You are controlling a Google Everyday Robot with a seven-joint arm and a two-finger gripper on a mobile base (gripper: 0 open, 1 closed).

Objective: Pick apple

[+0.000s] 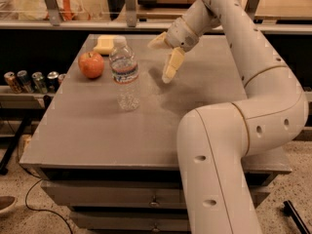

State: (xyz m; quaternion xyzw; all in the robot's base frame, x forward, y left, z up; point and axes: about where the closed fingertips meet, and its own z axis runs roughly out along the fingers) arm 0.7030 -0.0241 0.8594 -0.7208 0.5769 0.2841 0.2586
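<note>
The apple [91, 65], red-orange with a stem dimple, sits on the grey table [97, 126] at its far left. My gripper [160, 62] hangs over the far middle of the table, to the right of the apple, with a clear water bottle between them. Its two pale fingers [172, 65] are spread apart and hold nothing. The gripper is well apart from the apple.
A clear water bottle [125, 74] stands upright just right of the apple. A pale yellow sponge block [105, 44] lies behind the apple at the far edge. Several cans [30, 81] stand on a low shelf left of the table. My arm's large links fill the right foreground.
</note>
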